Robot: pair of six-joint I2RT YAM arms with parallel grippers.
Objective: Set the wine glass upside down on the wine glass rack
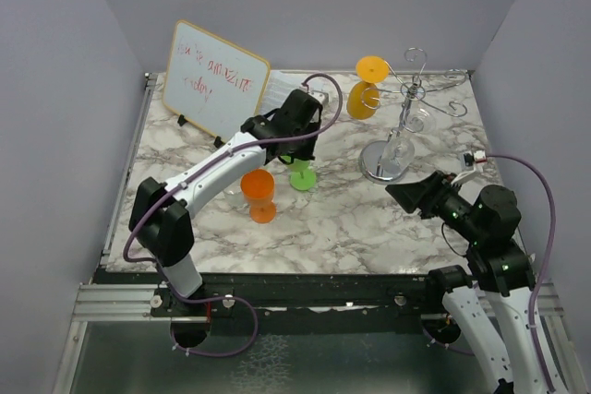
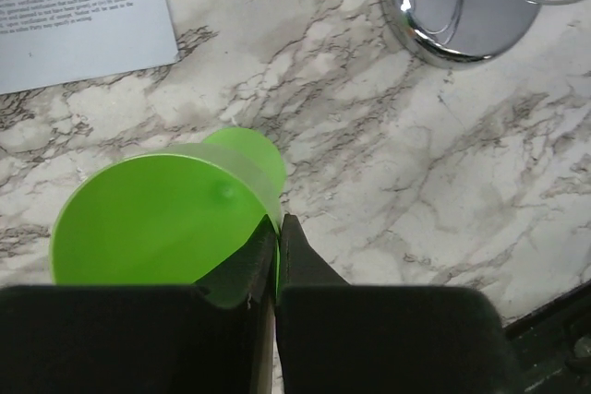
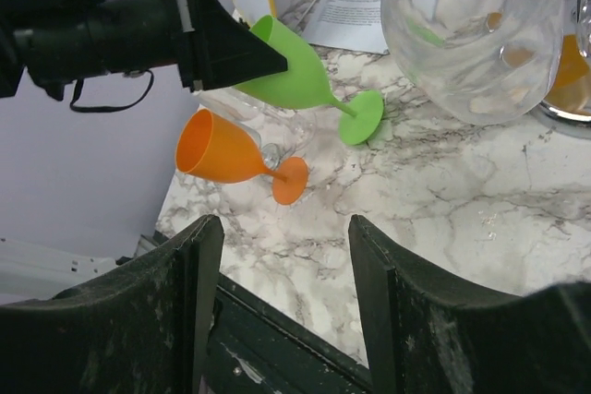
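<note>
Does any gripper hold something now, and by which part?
The left gripper is shut on the green wine glass, pinching the rim of its bowl. The right gripper is open and holds nothing.

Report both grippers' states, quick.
Left gripper: closed, pinching the rim of the green wine glass.
Right gripper: open, holding nothing.

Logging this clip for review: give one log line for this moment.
left end effector: shut on green plastic wine glass rim | right end effector: open, empty
</note>
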